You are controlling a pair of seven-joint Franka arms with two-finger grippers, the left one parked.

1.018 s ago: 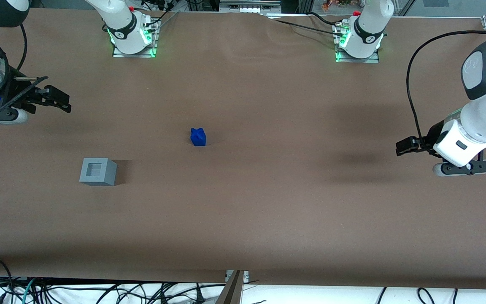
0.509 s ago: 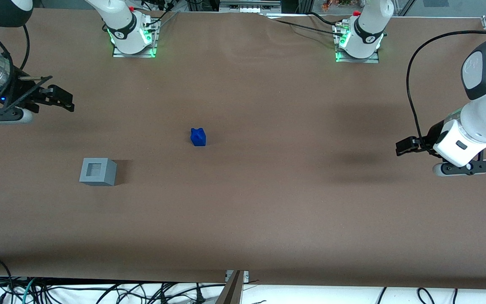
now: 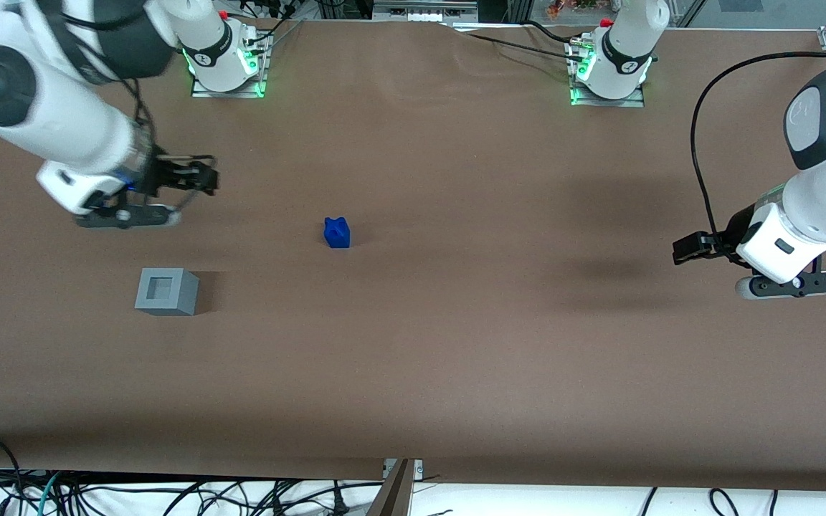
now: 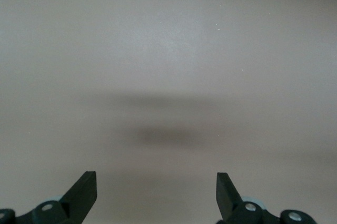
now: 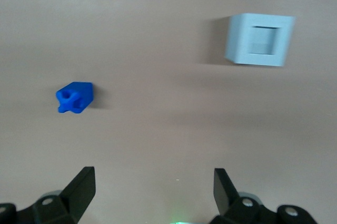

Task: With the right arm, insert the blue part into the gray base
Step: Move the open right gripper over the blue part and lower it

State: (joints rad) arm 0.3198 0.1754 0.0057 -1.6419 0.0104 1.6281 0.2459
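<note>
Two black fingers (image 5: 81, 190) of the gripper (image 3: 205, 179) stood wide apart, and nothing was between them. The gripper (image 5: 152, 174) was let go and held no thing. It hung in the air over the brown table (image 3: 456, 358) and touched nothing. It sat at the end of the right arm (image 3: 47, 122), which was white with dark caps and had a black cable strapped along it. The arm reached in over the table from the working arm's end.

The blue part was the closest thing to the gripper. The gray base stood flat on the table, nearer to the front camera than the gripper was, and apart from it. It was a light gray cube (image 5: 259, 40). The square hole in its top faced up.

The blue part (image 3: 337, 233) sat on the table close to the middle. It was more toward the parked arm's end than the gripper and the gray base were. It was a little farther from the front camera than the gray base. The blue part (image 5: 75, 97) and the gray base were well apart and did not touch. The blue part was smaller than the gray cube, and its top had a notch with bumps. The gripper was not touching it.

At the table edge farthest from the front camera, the right arm's foot (image 3: 225, 61) stood on a plate with green lights glowing. At the edge nearest the front camera, a tangle of dark cables (image 3: 169, 494) lay below the table.
</note>
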